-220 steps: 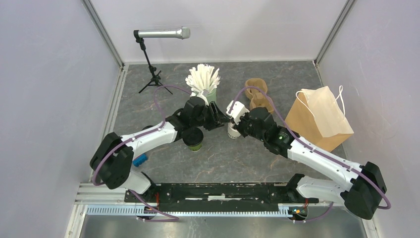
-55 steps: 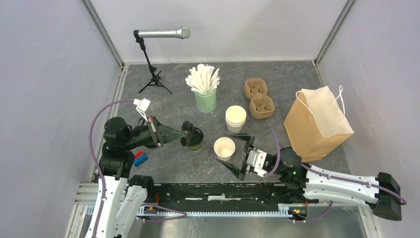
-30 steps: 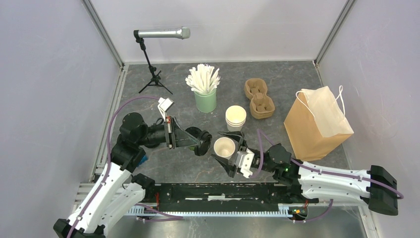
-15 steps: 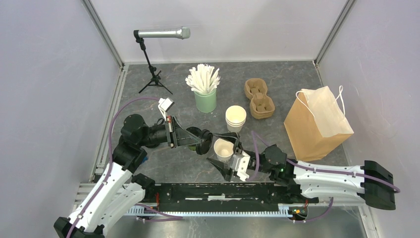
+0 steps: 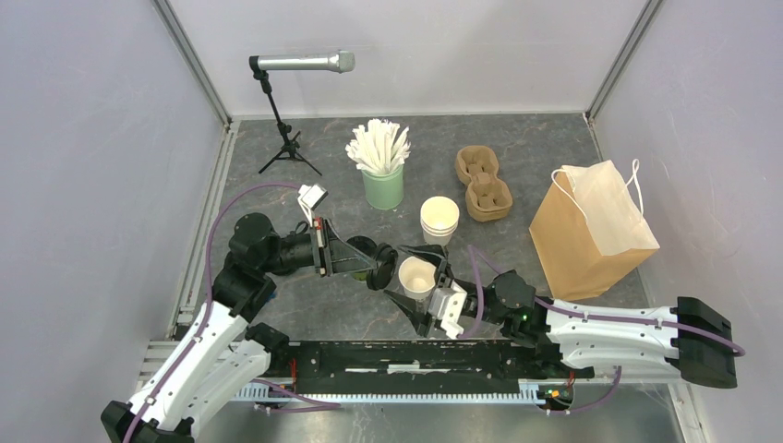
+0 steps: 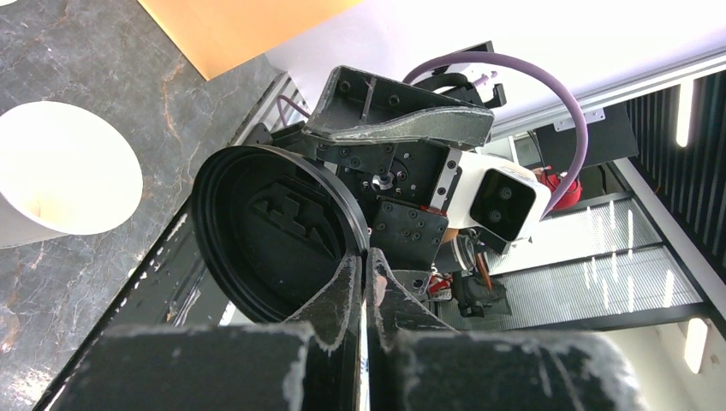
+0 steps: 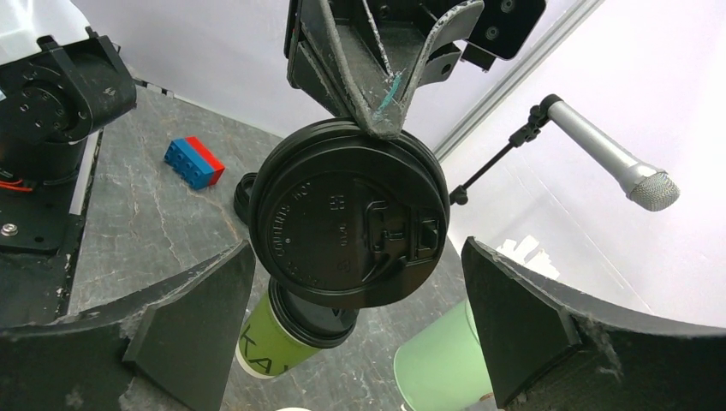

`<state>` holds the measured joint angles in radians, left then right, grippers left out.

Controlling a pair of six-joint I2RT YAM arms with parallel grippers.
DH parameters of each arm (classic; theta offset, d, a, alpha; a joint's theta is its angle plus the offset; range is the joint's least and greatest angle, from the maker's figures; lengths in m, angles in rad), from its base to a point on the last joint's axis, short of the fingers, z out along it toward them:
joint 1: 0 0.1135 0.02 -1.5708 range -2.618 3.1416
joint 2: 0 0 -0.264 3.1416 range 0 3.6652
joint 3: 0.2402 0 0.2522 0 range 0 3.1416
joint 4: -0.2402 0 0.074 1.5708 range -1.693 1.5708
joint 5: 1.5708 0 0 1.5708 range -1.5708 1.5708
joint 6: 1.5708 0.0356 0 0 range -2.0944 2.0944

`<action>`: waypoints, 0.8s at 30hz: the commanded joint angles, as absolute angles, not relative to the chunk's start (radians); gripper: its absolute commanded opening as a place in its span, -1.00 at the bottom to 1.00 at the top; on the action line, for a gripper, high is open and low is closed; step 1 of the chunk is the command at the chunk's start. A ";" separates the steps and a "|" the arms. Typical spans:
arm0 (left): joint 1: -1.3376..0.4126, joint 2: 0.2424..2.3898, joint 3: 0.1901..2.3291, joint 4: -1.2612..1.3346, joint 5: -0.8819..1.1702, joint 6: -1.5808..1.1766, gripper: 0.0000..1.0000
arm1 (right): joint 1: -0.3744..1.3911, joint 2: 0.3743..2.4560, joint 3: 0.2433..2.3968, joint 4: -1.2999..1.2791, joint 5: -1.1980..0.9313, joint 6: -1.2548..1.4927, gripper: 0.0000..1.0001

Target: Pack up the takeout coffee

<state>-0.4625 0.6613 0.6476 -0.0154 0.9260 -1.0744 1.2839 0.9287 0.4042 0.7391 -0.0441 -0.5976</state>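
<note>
My left gripper (image 5: pixel 377 264) is shut on the rim of a round black lid (image 5: pixel 382 267), held on edge in the air just left of a lidless white paper cup (image 5: pixel 417 275). In the left wrist view the fingertips (image 6: pixel 349 282) pinch the lid (image 6: pixel 265 235), with the white cup (image 6: pixel 60 184) to its left. My right gripper (image 5: pixel 415 281) is open wide, its fingers pointing at the lid. Through the right wrist view the lid (image 7: pixel 347 223) hangs between those fingers. Behind it stands the olive-green takeout coffee (image 7: pixel 272 344) with its black lid on.
A stack of cream cups (image 5: pixel 439 220), a mint-green cup of white sticks (image 5: pixel 381 177) and a brown cup carrier (image 5: pixel 482 182) stand behind. A paper bag (image 5: pixel 591 226) is at the right, a microphone on a stand (image 5: pixel 300 63) at the back left. A blue-red brick (image 7: pixel 195 161) lies left.
The left gripper has carried the lid a little to the right, up to the white cup. The right gripper has slid left towards the lid and its jaws have opened wide.
</note>
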 commanded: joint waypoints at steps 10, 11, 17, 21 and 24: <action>-0.476 0.672 0.652 0.006 0.954 -1.085 -0.95 | 1.298 0.958 0.451 0.779 -0.032 -0.627 0.96; -0.476 0.672 0.652 0.007 0.956 -1.085 -0.95 | 1.298 0.960 0.453 0.779 -0.032 -0.629 0.94; -0.477 0.674 0.649 0.006 0.957 -1.083 -0.95 | 1.298 0.958 0.448 0.795 -0.034 -0.629 0.73; -0.477 0.673 0.651 0.006 0.957 -1.085 -0.95 | 1.299 0.961 0.448 0.795 -0.033 -0.629 0.64; -0.477 0.670 0.655 0.006 0.955 -1.086 -0.95 | 1.299 0.961 0.443 0.798 -0.033 -0.627 0.61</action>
